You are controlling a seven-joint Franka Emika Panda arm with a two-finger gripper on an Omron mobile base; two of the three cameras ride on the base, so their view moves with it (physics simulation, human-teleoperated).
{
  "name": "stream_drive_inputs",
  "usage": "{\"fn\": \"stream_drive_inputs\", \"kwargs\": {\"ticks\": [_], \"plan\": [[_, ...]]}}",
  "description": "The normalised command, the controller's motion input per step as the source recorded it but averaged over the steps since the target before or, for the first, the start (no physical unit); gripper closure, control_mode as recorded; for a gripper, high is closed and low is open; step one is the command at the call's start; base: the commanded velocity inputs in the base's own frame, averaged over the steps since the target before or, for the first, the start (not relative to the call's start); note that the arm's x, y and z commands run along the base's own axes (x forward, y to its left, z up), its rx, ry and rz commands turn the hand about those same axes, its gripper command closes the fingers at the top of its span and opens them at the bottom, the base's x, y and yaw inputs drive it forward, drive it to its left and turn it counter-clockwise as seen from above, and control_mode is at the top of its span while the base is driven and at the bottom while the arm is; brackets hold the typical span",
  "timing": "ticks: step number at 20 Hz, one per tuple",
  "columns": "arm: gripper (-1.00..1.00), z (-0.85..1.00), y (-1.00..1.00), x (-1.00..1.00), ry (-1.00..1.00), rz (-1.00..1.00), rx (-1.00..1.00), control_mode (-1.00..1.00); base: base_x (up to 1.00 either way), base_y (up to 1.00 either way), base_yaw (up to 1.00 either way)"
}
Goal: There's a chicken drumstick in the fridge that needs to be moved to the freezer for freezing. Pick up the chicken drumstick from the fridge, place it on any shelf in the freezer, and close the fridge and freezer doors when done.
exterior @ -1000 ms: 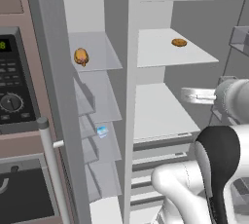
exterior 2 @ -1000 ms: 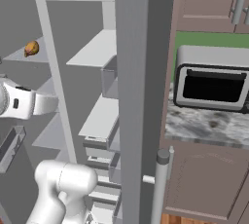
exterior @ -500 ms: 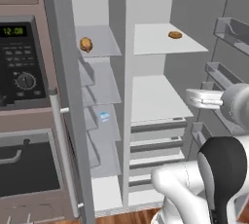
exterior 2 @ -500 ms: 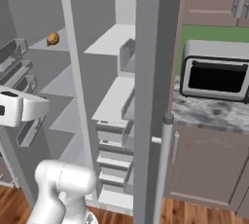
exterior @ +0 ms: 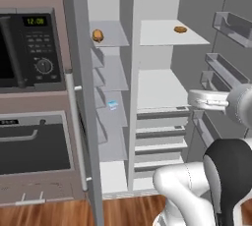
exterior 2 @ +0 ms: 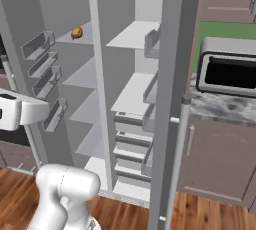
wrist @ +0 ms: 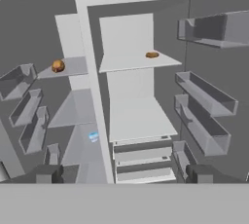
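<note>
The chicken drumstick (exterior: 98, 35) (exterior 2: 76, 32) (wrist: 58, 65) lies on the top shelf (exterior: 114, 37) of the freezer (exterior: 112, 80), the narrow left half of the grey unit. The fridge (exterior: 162, 88) beside it holds a flat brown disc (exterior: 180, 29) on its top white shelf. Both doors stand wide open: the freezer door (exterior: 80, 72) at left, the fridge door (exterior 2: 170, 99) at right. My gripper (exterior: 193, 99) (exterior 2: 46, 109) (wrist: 124, 174) hangs open and empty in front of the fridge, well back from and below the drumstick.
A small blue item (exterior: 112, 105) sits on a lower freezer shelf. Clear bins (exterior: 231, 28) line the fridge door and more bins (exterior 2: 40, 59) line the freezer door. A wall oven panel (exterior: 34, 48) is left of the unit. A toaster oven (exterior 2: 230, 71) stands on a counter to the right.
The whole picture has shifted: the base has backed away from the unit, showing more floor and door. The drumstick stays on its shelf and the gripper stays open.
</note>
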Motion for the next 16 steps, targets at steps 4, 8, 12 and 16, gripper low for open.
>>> {"fn": "stream_drive_inputs", "kwargs": {"ticks": [4, 8, 12, 16], "plan": [[-1.00, 0.00, 0.00, 0.00, 0.00, 0.00, 0.00, 1.00, 0.01, 0.21, 0.00], [-1.00, 0.00, 0.00, 0.00, 0.00, 0.00, 0.00, 1.00, -0.14, -0.02, -0.06], [-1.00, 0.00, 0.00, 0.00, 0.00, 0.00, 0.00, 1.00, -0.01, 0.00, -0.30], [-1.00, 0.00, 0.00, 0.00, 0.00, 0.00, 0.00, 1.00, 0.00, 0.30, -0.27]]}}
